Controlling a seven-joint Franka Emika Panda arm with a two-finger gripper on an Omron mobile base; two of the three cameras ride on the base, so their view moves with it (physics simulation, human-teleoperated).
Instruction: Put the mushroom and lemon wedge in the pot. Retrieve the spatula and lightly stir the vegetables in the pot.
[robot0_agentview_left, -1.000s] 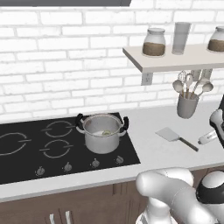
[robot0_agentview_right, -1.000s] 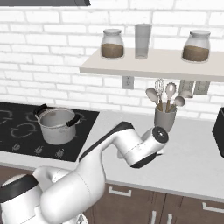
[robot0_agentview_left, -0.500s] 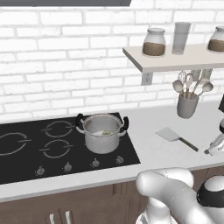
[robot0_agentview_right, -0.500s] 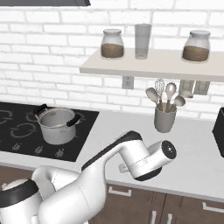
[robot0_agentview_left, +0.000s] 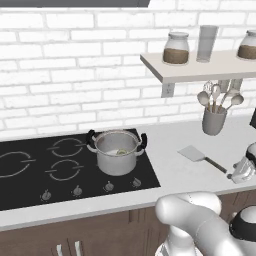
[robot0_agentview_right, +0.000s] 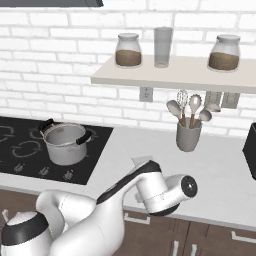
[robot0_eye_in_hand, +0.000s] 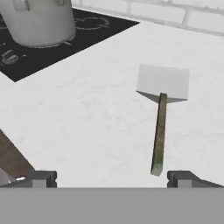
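Spatula lies flat on the counter, right of centre in my hand view, handle end just above the right fingertip; gripper jaws spread wide, empty.

Rear wall: white brick, evenly lit. A pale shelf is fixed to it, carrying two lidded jars of brown contents with a tall glass between them. An outlet sits below the shelf. The white counter holds an inset black cooktop. Brown cabinet fronts run beneath.
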